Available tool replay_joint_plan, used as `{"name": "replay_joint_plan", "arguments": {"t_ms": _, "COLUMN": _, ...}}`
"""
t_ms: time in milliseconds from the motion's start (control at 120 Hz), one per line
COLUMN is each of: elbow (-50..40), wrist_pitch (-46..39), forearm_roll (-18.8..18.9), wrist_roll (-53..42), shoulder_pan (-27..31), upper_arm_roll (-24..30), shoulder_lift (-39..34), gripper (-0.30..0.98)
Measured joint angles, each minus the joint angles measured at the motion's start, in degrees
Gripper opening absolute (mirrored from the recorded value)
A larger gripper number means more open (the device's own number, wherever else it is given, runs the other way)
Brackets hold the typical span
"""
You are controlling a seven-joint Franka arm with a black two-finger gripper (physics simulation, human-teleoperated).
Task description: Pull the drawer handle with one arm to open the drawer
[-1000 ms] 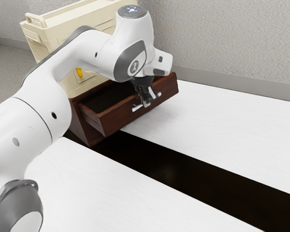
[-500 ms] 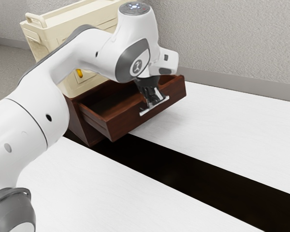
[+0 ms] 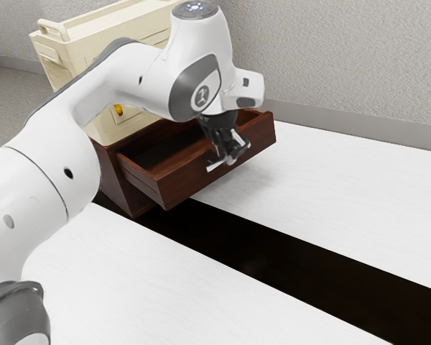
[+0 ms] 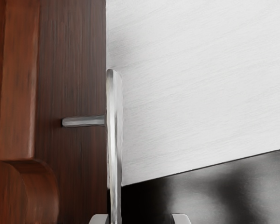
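My gripper (image 3: pixel 230 155) is at the handle (image 3: pixel 215 166) on the front of the brown wooden drawer (image 3: pixel 258 136). The drawer stands pulled well out of its cabinet (image 3: pixel 121 185), its inside partly visible from above. In the wrist view the spread fingertips of my gripper (image 4: pixel 140 219) show at the lower edge. The silver handle bar (image 4: pixel 113 121) runs between them, close beside one fingertip and well away from the other. One post joins the bar to the drawer front (image 4: pixel 74 88). The gripper is open around the bar.
A beige storage unit (image 3: pixel 75 54) with a yellow-orange piece stands behind the wooden cabinet. A dark strip (image 3: pixel 273 251) crosses the white surface (image 3: pixel 352 180) below the drawer. The grey wall (image 3: pixel 345 65) rises at the back.
Over the past second the drawer came further out with my hand, then stayed where it was over the last half second. My fingers have since spread apart at the handle.
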State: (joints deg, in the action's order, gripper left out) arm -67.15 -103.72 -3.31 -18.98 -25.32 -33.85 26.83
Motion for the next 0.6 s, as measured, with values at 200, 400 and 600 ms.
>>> {"name": "replay_joint_plan", "arguments": {"t_ms": 200, "elbow": 0.27, "wrist_pitch": 3.66, "forearm_roll": 0.28, "wrist_roll": 0.56, "shoulder_pan": -5.02, "upper_arm_roll": -4.57, "shoulder_lift": -7.55, "gripper": 0.23}}
{"name": "replay_joint_plan", "arguments": {"t_ms": 400, "elbow": 8.96, "wrist_pitch": 21.16, "forearm_roll": 0.08, "wrist_roll": 1.04, "shoulder_pan": -0.44, "upper_arm_roll": -4.34, "shoulder_lift": -12.37, "gripper": 0.51}}
{"name": "replay_joint_plan", "arguments": {"t_ms": 600, "elbow": 8.95, "wrist_pitch": 31.06, "forearm_roll": 0.06, "wrist_roll": 2.33, "shoulder_pan": 0.18, "upper_arm_roll": -3.63, "shoulder_lift": -14.74, "gripper": 0.62}}
